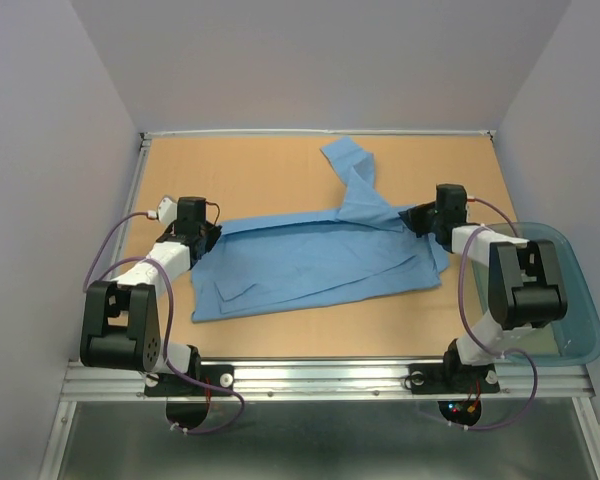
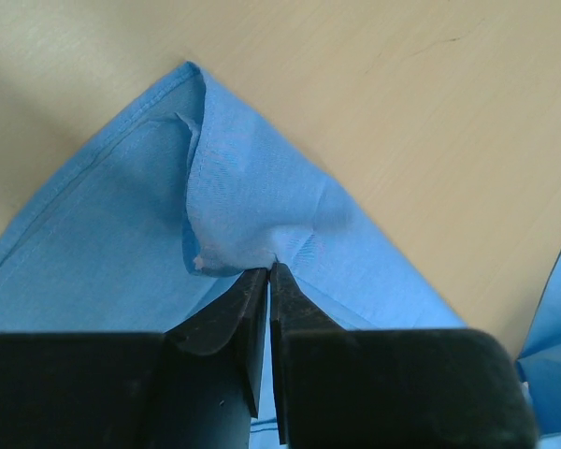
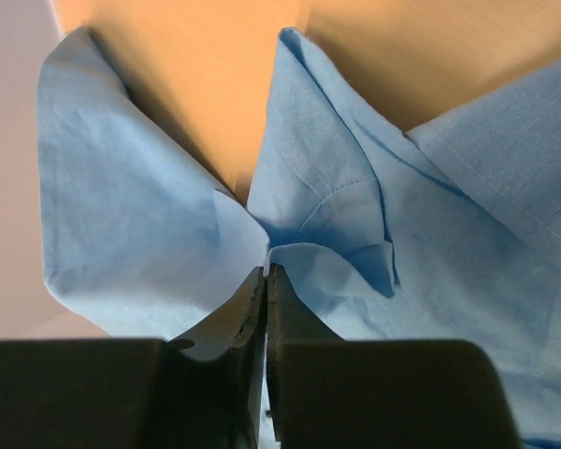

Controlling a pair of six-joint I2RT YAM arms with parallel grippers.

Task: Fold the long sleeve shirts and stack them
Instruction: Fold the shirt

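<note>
A light blue long sleeve shirt (image 1: 310,258) lies spread across the middle of the wooden table, one sleeve (image 1: 352,168) trailing toward the back. My left gripper (image 1: 206,240) is at the shirt's left end, shut on a pinched fold of its cloth (image 2: 234,234); the left gripper (image 2: 268,269) shows its tips together with fabric bunched at them. My right gripper (image 1: 417,218) is at the shirt's right end near the sleeve's root. The right gripper (image 3: 266,271) is also shut on a gathered fold of the shirt (image 3: 337,234).
A translucent teal plastic tub (image 1: 578,300) stands at the table's right edge beside the right arm. Grey walls close in the table on the left, back and right. A metal rail (image 1: 320,378) runs along the near edge.
</note>
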